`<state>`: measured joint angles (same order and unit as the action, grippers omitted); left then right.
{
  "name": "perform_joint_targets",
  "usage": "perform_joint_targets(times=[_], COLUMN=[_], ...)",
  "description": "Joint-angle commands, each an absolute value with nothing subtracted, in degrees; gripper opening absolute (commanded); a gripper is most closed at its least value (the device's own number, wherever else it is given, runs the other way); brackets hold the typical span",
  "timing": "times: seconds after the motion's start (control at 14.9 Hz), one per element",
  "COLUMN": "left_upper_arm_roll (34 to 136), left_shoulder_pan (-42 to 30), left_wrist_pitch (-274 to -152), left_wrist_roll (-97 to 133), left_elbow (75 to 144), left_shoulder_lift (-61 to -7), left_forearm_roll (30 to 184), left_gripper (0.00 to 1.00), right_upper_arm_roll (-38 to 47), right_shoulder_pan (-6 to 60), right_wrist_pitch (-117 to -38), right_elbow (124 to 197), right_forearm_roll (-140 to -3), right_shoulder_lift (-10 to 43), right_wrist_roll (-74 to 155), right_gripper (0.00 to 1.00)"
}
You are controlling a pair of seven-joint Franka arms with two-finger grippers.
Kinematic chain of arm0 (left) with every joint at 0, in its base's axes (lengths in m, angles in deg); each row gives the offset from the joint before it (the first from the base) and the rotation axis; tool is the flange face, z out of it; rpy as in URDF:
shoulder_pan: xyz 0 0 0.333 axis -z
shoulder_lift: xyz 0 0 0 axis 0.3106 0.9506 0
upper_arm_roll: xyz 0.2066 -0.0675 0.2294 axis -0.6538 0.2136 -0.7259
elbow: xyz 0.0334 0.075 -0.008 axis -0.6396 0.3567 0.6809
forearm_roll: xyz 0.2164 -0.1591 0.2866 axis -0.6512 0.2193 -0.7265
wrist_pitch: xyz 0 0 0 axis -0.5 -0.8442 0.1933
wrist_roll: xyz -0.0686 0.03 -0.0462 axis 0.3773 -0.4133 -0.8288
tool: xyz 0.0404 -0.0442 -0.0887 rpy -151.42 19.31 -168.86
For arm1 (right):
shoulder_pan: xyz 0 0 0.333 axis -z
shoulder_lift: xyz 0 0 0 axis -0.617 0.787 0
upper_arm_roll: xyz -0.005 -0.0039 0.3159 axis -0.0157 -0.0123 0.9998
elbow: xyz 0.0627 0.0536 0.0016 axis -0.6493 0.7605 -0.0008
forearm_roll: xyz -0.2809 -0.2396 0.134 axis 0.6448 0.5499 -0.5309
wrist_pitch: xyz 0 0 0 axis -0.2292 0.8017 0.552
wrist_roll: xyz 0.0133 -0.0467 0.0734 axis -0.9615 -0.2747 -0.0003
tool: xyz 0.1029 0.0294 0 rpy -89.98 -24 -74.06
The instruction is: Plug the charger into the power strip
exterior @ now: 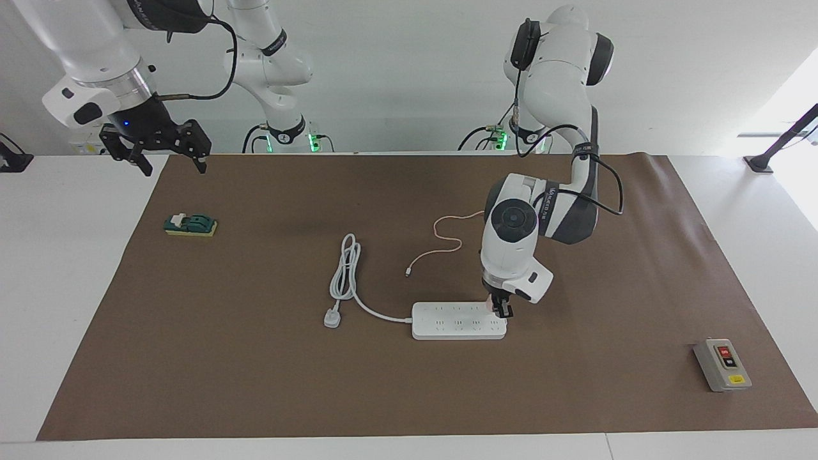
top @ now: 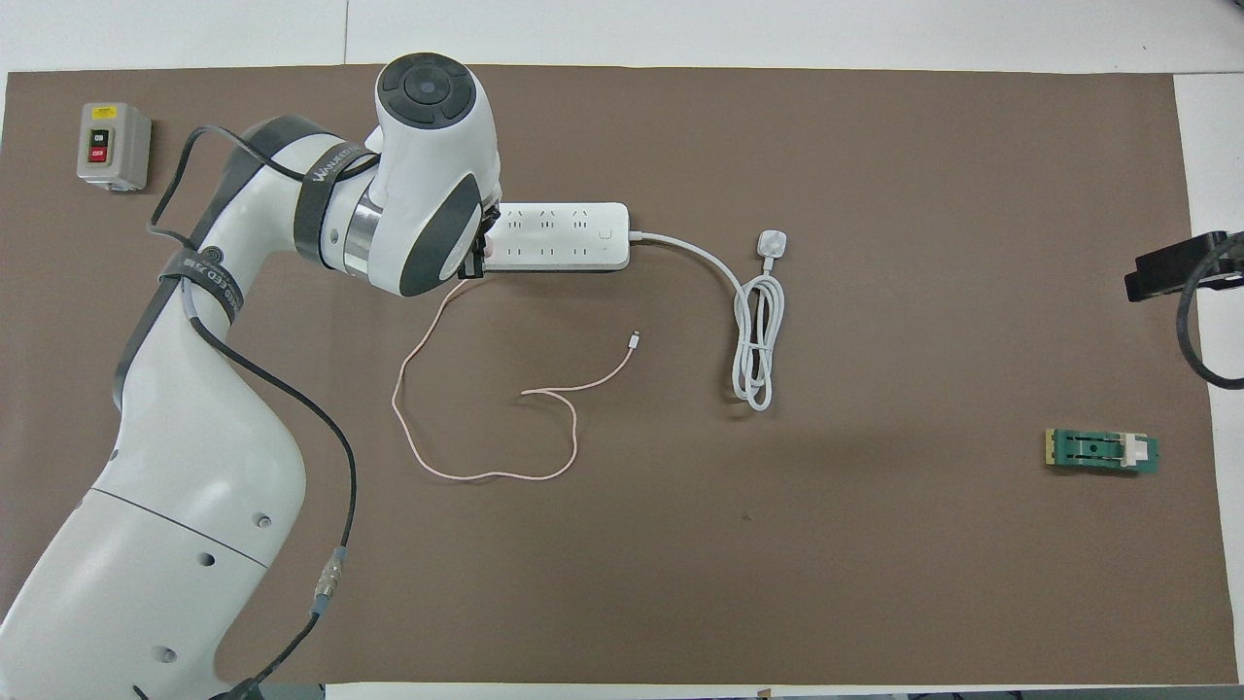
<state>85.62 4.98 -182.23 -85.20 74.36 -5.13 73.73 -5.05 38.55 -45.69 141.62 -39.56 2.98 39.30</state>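
The pink charger point(exterior: 491, 305) is pinched by the left gripper point(exterior: 500, 311) right at the power strip point(exterior: 457, 321), on the end toward the left arm's side. Its thin pink cable point(exterior: 441, 239) is looped on the brown mat point(exterior: 255, 383) nearer the robots. The right gripper point(exterior: 165, 155) is parked with jaws apart over the mat's corner near a green block point(exterior: 190, 225).

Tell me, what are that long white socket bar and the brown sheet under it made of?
The power strip looks like hard, smooth moulded plastic: even white, rounded corners, faint sheen. The brown sheet looks matte, thin and flat, perhaps paper or a mat; its curled corner suggests something flexible.
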Motion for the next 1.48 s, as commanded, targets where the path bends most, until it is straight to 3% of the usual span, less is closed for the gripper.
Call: perform_joint_targets(times=[0.0,1.41], left_upper_arm_roll=[85.7,85.4], left_shoulder_pan=[5.9,7.1], left_wrist_pitch=[-182.1,-188.6], left_wrist_roll=[-85.3,-86.5], left_elbow=[74.1,79.4], left_shoulder_lift=[-3.4,-3.4], left_forearm_roll=[73.7,73.4], left_gripper=[0.00,0.00], right_upper_arm_roll=[-4.4,-4.4], right_shoulder_pan=[39.4,39.4], right_wrist_pitch=[-45.3,-45.3], right_elbow=[143.1,143.1], right_forearm_roll=[-40.5,-40.5], right_shoulder_lift=[1.6,1.6], right_wrist_roll=[38.4,38.4], right_gripper=[1.00,1.00])
